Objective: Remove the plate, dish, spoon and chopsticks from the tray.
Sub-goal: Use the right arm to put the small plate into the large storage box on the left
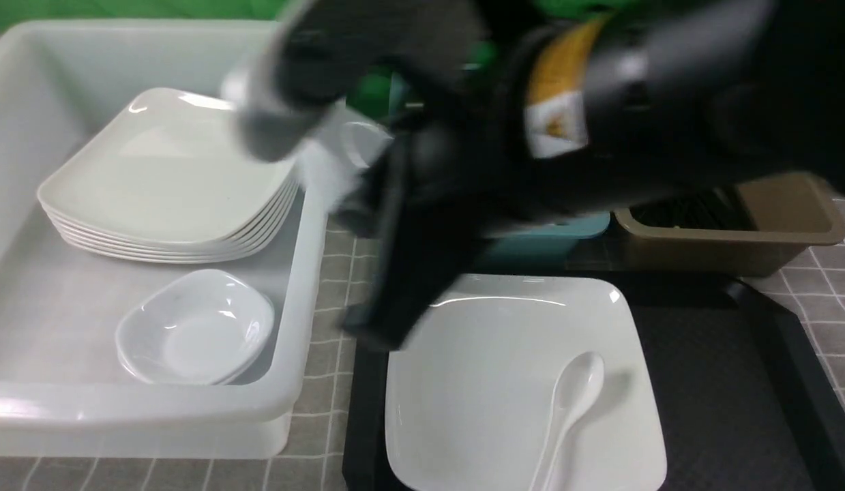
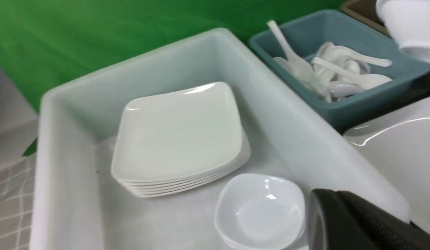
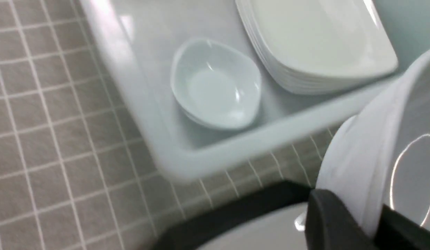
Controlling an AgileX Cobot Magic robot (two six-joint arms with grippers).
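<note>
The dish (image 3: 409, 121), glossy white and tilted on edge, is pinched by the right fingers (image 3: 331, 222) near the white tub (image 1: 306, 273). The plate (image 1: 490, 382), carrying 1 spoon (image 1: 572, 402), lies on the black tray (image 1: 722, 395). The worktop (image 3: 44, 121) has a grey checked cloth, with a green backdrop (image 2: 79, 34) behind. The left fingers (image 2: 353, 222) are pressed together.

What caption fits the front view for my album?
Spoon lying on the plate, stacked plates in a white tub alongside.
</note>
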